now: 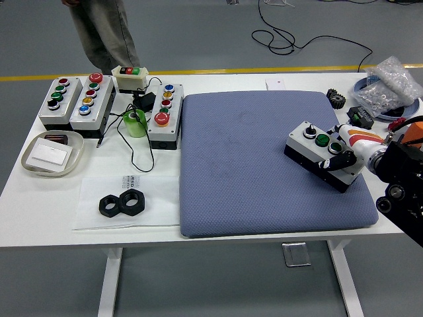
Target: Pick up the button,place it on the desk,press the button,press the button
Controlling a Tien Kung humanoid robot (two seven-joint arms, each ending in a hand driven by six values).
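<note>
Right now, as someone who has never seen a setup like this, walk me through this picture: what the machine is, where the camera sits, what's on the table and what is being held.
This is a single view from a camera high on a humanoid robot, looking down over a white table. The black arm entering from the right ends in the robot's right hand, its fingers closed on a small grey button box with a green button, held low on a blue padded mat. The left arm is out of the picture. At the far left stand more button boxes, with a green tape roll and cables. Nearer are a shallow tray and two black hex nuts. A person's legs show beyond the table.
</note>
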